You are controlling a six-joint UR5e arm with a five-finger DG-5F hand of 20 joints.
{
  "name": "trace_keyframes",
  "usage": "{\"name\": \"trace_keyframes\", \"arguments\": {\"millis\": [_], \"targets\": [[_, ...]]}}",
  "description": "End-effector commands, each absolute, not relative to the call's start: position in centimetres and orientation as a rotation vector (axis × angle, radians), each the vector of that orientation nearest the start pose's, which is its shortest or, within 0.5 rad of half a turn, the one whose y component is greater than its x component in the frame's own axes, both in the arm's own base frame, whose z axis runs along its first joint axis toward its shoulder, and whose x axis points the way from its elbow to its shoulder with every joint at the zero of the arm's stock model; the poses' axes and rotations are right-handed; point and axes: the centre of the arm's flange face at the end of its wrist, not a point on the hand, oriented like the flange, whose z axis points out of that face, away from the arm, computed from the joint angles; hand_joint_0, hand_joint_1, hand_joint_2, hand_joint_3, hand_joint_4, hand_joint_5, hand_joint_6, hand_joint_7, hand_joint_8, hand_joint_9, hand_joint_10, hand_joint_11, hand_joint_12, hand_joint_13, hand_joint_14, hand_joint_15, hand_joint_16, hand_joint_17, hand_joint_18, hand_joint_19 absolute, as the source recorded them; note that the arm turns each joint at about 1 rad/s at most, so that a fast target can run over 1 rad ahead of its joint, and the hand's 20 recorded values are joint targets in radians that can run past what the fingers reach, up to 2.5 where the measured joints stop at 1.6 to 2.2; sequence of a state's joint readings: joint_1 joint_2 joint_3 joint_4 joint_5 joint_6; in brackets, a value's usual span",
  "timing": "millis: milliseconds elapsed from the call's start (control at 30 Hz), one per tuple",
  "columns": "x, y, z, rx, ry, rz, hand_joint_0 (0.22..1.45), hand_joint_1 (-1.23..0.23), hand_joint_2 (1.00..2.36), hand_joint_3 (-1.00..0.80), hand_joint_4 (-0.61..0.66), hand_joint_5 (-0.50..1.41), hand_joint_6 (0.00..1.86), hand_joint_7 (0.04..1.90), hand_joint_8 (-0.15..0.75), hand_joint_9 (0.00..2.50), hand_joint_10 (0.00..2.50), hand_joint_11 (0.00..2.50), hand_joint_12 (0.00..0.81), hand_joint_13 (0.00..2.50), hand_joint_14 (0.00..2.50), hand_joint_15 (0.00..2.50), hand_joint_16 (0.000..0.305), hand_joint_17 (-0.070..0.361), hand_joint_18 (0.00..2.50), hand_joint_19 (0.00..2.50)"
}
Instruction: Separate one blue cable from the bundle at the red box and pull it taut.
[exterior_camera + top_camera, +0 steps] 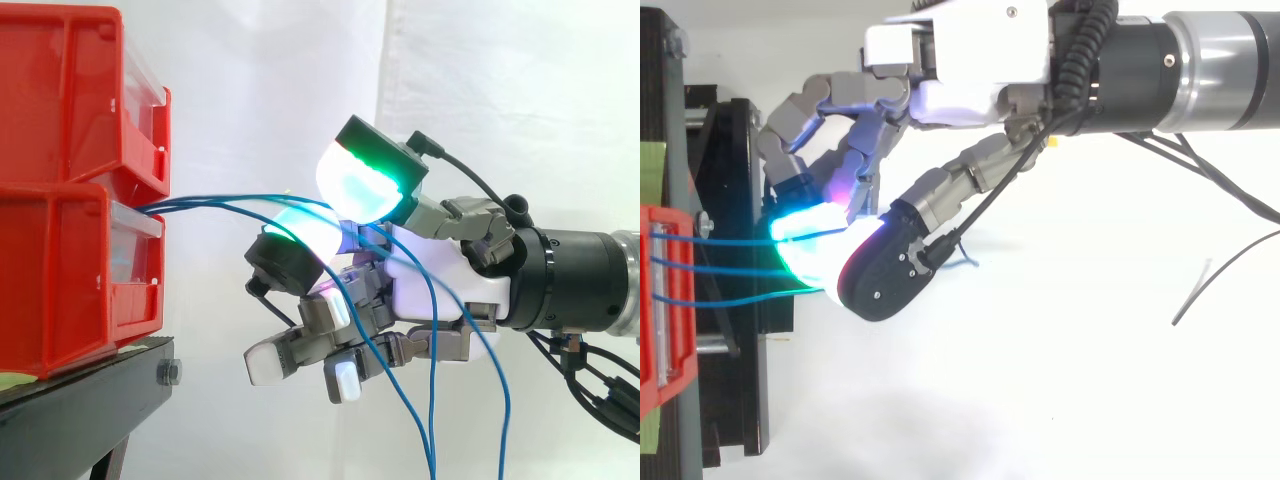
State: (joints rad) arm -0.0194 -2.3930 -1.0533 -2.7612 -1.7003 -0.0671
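Observation:
Several thin blue cables leave the gap between the two stacked red bins and run right towards my hand. My hand hovers just right of the bins, with its thumb glowing green above and a cyan-lit finger below. These two pads close on one blue cable, which runs nearly level from the red bin to the pinch. Two other cables droop past the palm and hang down out of the side view. The remaining fingers curl loosely below, holding nothing.
The bins rest on a black stand whose front edge lies just left of my fingertips. A white curtain hangs behind. White floor lies open below and to the right of the hand.

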Motion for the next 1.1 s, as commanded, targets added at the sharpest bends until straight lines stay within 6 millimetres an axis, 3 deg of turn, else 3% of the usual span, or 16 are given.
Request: {"name": "trace_keyframes", "arguments": {"millis": [0,267,433,567,800,967,1067], "targets": [[78.92,-13.61,24.26,1.045,1.260,1.271,0.63,-0.66,1.00,-0.50,0.07,-0.14,0.84,1.18,0.325,1.00,0.02,0.76,0.393,0.64,0.02,0.38,0.048,0.108,0.82,0.65],[78.89,-13.61,24.23,1.047,1.263,1.270,0.65,-0.79,1.01,-0.42,0.08,-0.14,0.84,1.21,0.325,0.97,0.02,0.76,0.398,0.63,0.01,0.39,0.049,0.110,0.81,0.65],[78.87,-13.61,24.21,1.049,1.263,1.270,0.66,-0.89,1.00,-0.50,0.09,-0.16,0.85,1.21,0.325,0.95,0.02,0.77,0.399,0.62,0.01,0.38,0.049,0.110,0.81,0.65],[78.82,-13.73,24.14,1.051,1.263,1.268,0.52,-0.73,1.00,-0.50,0.10,-0.16,0.85,1.14,0.337,0.96,0.02,0.77,0.414,0.63,0.02,0.39,0.053,0.118,0.84,0.63],[78.84,-13.73,24.20,1.050,1.264,1.267,0.54,-0.44,1.00,-0.50,0.11,-0.13,0.79,1.09,0.337,1.00,0.02,0.74,0.409,0.64,0.01,0.39,0.052,0.116,0.83,0.65],[78.84,-13.73,24.20,1.051,1.263,1.268,0.61,-0.56,1.00,-0.49,0.10,-0.13,0.77,1.17,0.329,0.99,0.02,0.74,0.396,0.63,0.01,0.39,0.049,0.111,0.80,0.67],[78.84,-13.73,24.20,1.051,1.263,1.268,0.62,-0.62,1.01,-0.37,0.08,-0.13,0.79,1.20,0.326,0.98,0.02,0.75,0.397,0.63,0.01,0.39,0.049,0.111,0.80,0.67]]}}
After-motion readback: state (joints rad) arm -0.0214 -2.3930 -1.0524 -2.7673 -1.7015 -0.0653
